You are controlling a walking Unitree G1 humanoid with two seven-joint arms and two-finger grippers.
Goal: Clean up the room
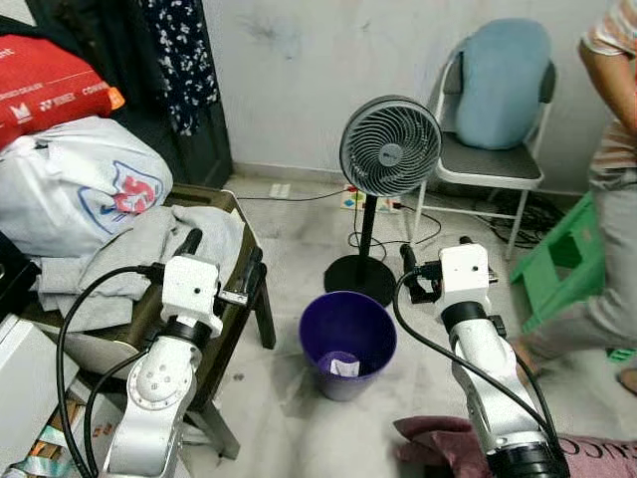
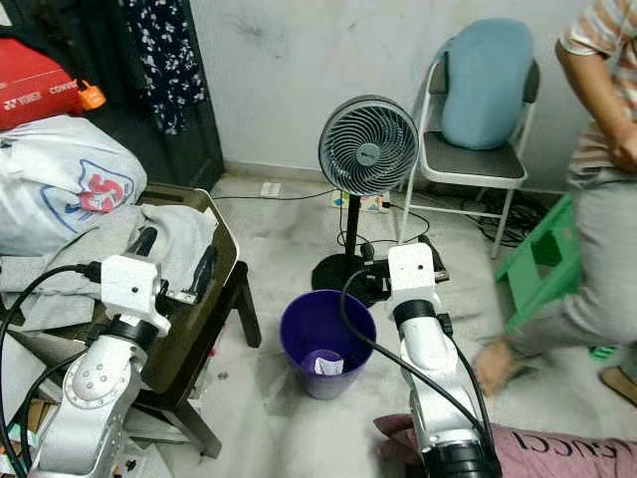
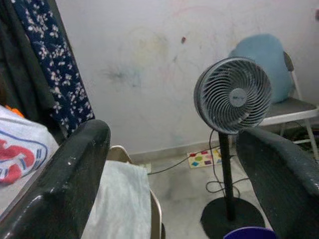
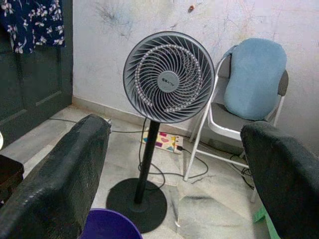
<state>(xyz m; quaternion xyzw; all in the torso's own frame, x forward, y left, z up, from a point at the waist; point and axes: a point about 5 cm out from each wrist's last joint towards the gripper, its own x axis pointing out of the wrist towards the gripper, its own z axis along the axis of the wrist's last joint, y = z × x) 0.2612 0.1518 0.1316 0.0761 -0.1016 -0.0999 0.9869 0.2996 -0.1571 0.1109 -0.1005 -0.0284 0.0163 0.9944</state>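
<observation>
Right now both arms are raised in front of the robot with nothing in either pincer: the left gripper [image 1: 221, 261] hovers over the edge of a brown chair [image 1: 235, 214] heaped with a grey cloth [image 1: 149, 249] and a white plastic bag [image 1: 80, 184], and its two fingers [image 3: 60, 184] stand wide apart; the right gripper [image 1: 410, 267] hangs above the floor beside the base of a standing fan [image 1: 388, 149], its fingers [image 4: 55, 179] likewise spread with only air between them. Between the two arms, on the floor, sits a purple bin [image 1: 347, 342] with a scrap of white paper [image 1: 344, 365] already at its bottom, so it looks like the place rubbish is meant to go. A pink cloth [image 1: 438, 438] lies near the robot's right arm at the lower edge of the head view. My guess is that the robot is between pickups and choosing the next item. The risks come from crowding: the fan's cord [image 1: 413, 234] trails across the floor by its base and could snag an arm or a foot, tipping the fan; the bin is light and close, easy to knock over; and a person [image 1: 607, 179] is stepping past on the right, next to a green stool [image 1: 562, 254] and a folding chair [image 1: 493, 119], within reach of a swinging right arm.
</observation>
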